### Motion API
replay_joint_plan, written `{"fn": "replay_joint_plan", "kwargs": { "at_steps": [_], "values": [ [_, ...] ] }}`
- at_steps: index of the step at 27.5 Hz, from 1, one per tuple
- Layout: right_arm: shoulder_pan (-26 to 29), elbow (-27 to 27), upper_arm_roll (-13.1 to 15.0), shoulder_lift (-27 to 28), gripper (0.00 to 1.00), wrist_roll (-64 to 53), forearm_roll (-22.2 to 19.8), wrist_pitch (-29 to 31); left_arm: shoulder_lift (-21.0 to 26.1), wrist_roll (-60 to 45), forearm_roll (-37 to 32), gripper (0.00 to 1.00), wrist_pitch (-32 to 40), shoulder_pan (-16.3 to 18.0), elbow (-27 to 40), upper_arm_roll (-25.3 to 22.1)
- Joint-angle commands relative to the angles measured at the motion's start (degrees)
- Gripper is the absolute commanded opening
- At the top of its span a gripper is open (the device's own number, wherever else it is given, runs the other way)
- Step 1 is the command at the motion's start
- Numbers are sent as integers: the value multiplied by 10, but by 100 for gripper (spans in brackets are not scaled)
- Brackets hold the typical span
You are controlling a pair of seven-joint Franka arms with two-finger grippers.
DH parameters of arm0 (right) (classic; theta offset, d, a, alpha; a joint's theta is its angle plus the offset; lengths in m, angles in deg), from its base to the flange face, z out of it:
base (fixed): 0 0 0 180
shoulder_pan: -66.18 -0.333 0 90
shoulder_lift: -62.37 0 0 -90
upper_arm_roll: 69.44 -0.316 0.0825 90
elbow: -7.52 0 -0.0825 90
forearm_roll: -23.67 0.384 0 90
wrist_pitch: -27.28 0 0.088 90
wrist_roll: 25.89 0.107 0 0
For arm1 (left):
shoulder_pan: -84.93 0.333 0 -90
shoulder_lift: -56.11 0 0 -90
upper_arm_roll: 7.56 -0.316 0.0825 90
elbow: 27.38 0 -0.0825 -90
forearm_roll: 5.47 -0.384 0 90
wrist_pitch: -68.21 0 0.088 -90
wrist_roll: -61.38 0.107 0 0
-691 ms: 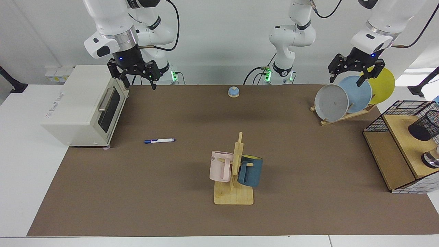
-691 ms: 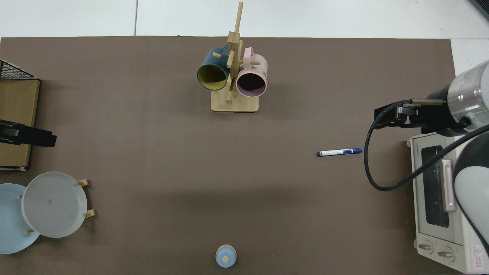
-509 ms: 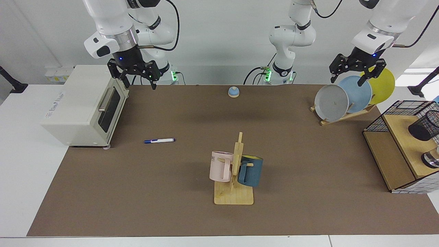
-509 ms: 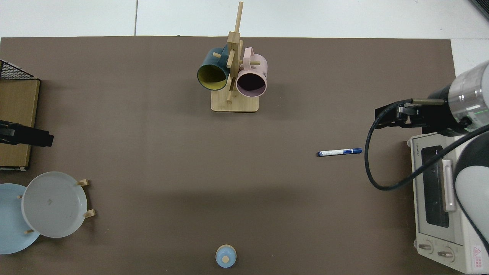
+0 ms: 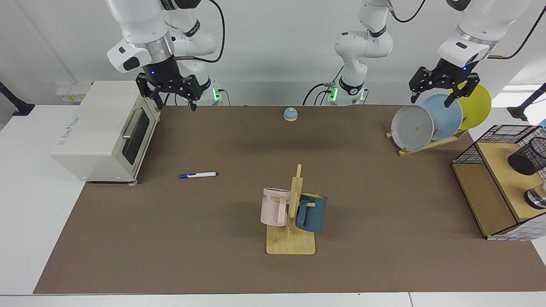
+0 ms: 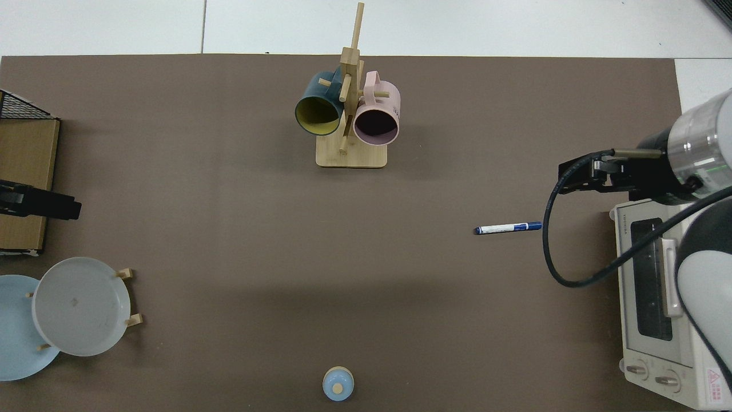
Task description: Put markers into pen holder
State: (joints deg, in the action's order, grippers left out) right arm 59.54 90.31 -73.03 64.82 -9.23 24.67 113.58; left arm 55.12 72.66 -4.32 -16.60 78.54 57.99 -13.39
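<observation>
Slim white-barrelled marker w/ dark blue cap (image 5: 198,175) (image 6: 508,228) is lying flat, long axis left-right, cap pointing left toward toaster oven (image 5: 102,132). Right gripper (image 5: 172,94) is hovering above oven's far corner, left gripper (image 5: 441,87) over plate rack (image 5: 426,123); both are gaping wide, empty.

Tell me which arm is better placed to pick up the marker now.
Right. The right gripper, open, hangs by the toaster oven on the marker's side; the left gripper waits, open, over the plate rack.

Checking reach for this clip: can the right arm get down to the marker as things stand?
Probably yes: the marker lies alone on bare mat, and the open right gripper hangs above, nothing between.
</observation>
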Motion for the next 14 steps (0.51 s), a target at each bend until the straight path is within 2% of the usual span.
{"fn": "replay_joint_plan", "kwargs": {
  "at_steps": [1, 9, 14],
  "values": [
    [-13, 13, -5, -13, 100, 11, 4, 2, -4, -6, -9, 100, 11, 1, -5, 1],
    [-7, 60, -5, -37, 100, 28, 4, 12, -6, -6, -9, 100, 12, 1, -4, 1],
    [2, 79, -5, -37, 100, 159, 4, 45, -6, -5, -9, 100, 12, 1, -4, -3]
  ]
}}
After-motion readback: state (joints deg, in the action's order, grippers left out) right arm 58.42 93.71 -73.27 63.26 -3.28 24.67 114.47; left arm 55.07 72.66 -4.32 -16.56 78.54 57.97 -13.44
